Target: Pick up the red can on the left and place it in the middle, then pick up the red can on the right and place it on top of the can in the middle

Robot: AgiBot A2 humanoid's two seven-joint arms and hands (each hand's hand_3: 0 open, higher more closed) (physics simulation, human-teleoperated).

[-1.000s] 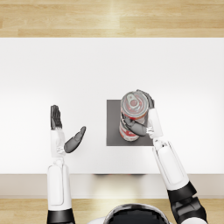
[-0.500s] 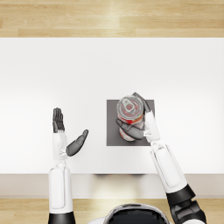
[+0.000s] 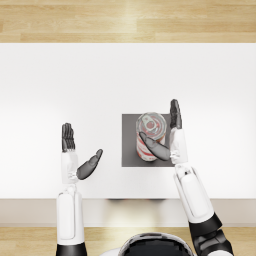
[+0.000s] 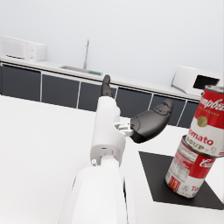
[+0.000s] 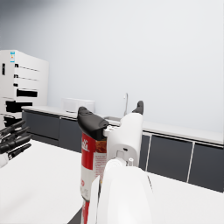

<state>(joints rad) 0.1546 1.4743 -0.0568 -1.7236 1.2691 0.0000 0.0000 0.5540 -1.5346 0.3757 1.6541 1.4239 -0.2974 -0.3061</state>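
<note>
Right robot hand (image 3: 169, 135) stood with its fingers spread and nothing held, just beside the upper tomato soup can (image 4: 210, 120), thumb reaching across in front of the stack while the fingers pointed away along its far side. That can sat on top of the lower tomato soup can (image 4: 188, 167), which rested on the dark mat (image 3: 130, 150) on the white table (image 3: 75, 85). In the left wrist view the upper can looked tilted and offset from the one below, so the stack seemed none too steady.

Left robot hand (image 3: 75, 157) was likewise spread and empty, well apart from the cans, which lay off toward its thumb side.

Such cans are probably stiff, fairly heavy if full, and smooth-walled enough to slip; the surest hold would be around the labelled side at mid-height, thumb opposite the fingers. Any nudge from the nearby thumb could topple the upper can.
</note>
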